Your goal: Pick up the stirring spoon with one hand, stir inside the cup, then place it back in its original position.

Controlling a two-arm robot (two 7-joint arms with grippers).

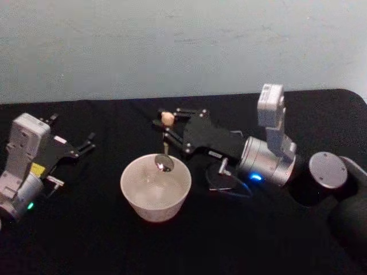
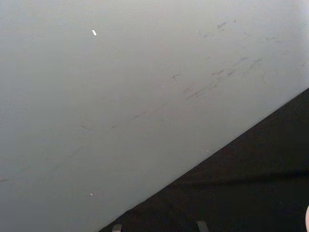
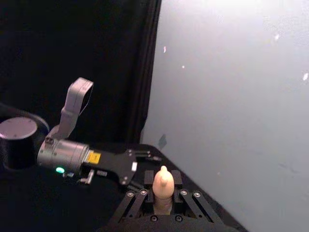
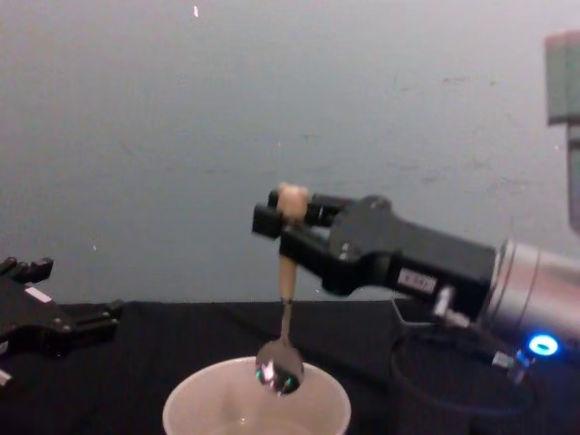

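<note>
Stirring spoon (image 4: 287, 272) hangs nearly upright, pinched just under its bear-head top by the right pincer (image 1: 167, 121), whose fingers are clamped narrow on the beige handle. Well off to that pincer's left, the left pincer (image 1: 71, 130) sits low over the black tabletop (image 1: 86, 235), spread wide and holding nothing. Below the right pincer stands the cup (image 1: 155, 209). The spoon's shiny bowl dips just inside its far rim.

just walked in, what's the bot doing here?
The right tool is shut on the stirring spoon, gripping its beige handle just under the bear head and holding it upright over the cup. The spoon's metal bowl hangs at the cup's mouth, toward the far rim. The left tool is idle off to the left above the black table.
</note>
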